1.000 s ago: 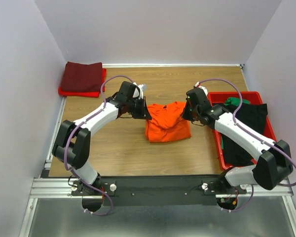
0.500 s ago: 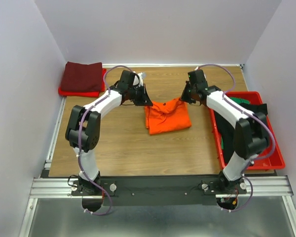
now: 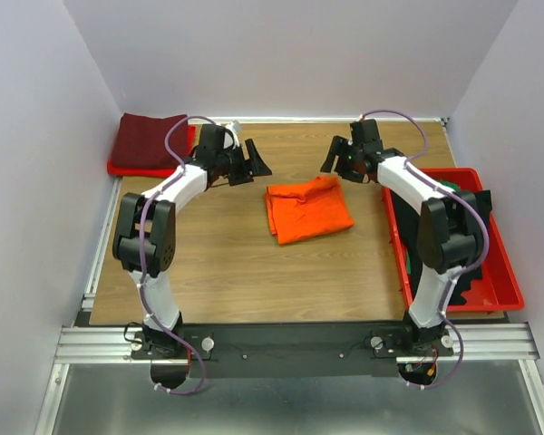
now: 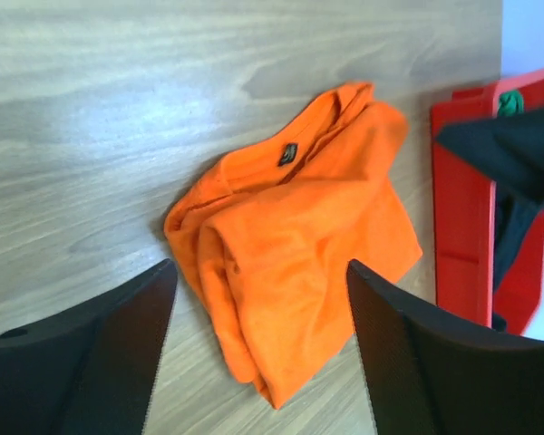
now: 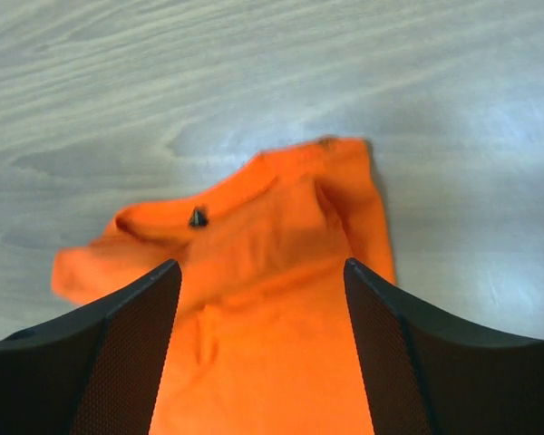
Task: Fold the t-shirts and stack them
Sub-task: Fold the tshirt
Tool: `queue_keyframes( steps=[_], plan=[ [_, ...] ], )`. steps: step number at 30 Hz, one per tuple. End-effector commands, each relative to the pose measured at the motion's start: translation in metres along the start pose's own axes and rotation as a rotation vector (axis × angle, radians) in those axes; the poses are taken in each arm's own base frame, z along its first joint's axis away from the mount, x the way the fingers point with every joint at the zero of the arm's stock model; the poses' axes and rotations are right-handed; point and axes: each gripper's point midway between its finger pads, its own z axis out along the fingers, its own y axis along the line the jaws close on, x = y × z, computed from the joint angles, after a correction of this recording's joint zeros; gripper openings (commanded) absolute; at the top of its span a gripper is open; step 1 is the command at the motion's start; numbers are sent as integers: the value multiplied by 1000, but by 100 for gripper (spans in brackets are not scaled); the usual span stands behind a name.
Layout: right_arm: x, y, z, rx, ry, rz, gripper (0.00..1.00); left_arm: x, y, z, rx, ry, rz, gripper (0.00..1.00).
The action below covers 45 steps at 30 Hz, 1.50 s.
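Both the left gripper (image 3: 254, 159) and right gripper (image 3: 336, 157) are open. The orange t-shirt (image 3: 308, 209) looks folded. Next, I think, stack it on the maroon shirt (image 3: 150, 140).

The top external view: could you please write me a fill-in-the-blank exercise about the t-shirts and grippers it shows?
1. The t-shirt lying in the middle of the table is ____ in colour.
2. The left gripper and the right gripper both have their jaws ____.
3. The maroon t-shirt lies folded at the table's far ____ corner.
Missing words: orange; open; left.
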Motion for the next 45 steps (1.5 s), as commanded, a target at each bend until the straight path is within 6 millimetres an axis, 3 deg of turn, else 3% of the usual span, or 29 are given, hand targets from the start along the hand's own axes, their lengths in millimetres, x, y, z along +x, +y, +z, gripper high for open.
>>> queue_keyframes(
  steps=[1, 3, 4, 5, 6, 9, 14, 19, 20, 23, 24, 30, 34, 40, 45],
  plan=[
    [6, 7, -32, 3, -53, -32, 77, -8, -27, -17, -49, -94, 71, 75],
    [21, 2, -34, 35, -47, -48, 66, -2, -25, -14, -95, -110, 77, 57],
    [25, 2, -35, 47, -52, -56, 55, 12, -28, -10, -101, -83, 83, 42],
    [28, 8, -38, 34, -57, -68, 50, 17, -26, -8, -122, -80, 83, 34],
    [38, 6, -35, 38, -39, -71, 42, 28, -28, -3, -128, -61, 89, 16],
    [49, 5, -23, 38, -7, -81, 34, 46, -25, 10, -150, -23, 90, 0],
    [57, 2, 0, 53, 31, -103, 33, 68, -23, 37, -159, 44, 99, 0],
    [50, 5, 21, 64, 32, -118, 33, 66, -17, 59, -167, 67, 92, 0],
    [40, 12, 23, 53, 12, -120, 33, 64, -15, 62, -174, 66, 90, 0],
    [39, 11, 39, 60, 22, -119, 33, 53, -12, 72, -187, 62, 83, 0],
    [31, 17, 41, 51, 4, -117, 33, 44, -13, 73, -186, 46, 82, 0],
    [21, 16, 61, 51, 1, -102, 35, 21, 11, 71, -216, 8, 36, 0],
    [27, 9, 74, 61, 23, -93, 37, 26, 34, 74, -257, 31, 15, 0],
    [35, -22, 86, 103, 61, -54, 42, 44, 61, 76, -289, 69, -14, 0],
    [28, -32, 79, 100, 57, -25, 44, 43, 72, 74, -291, 68, -36, 0]
  ],
)
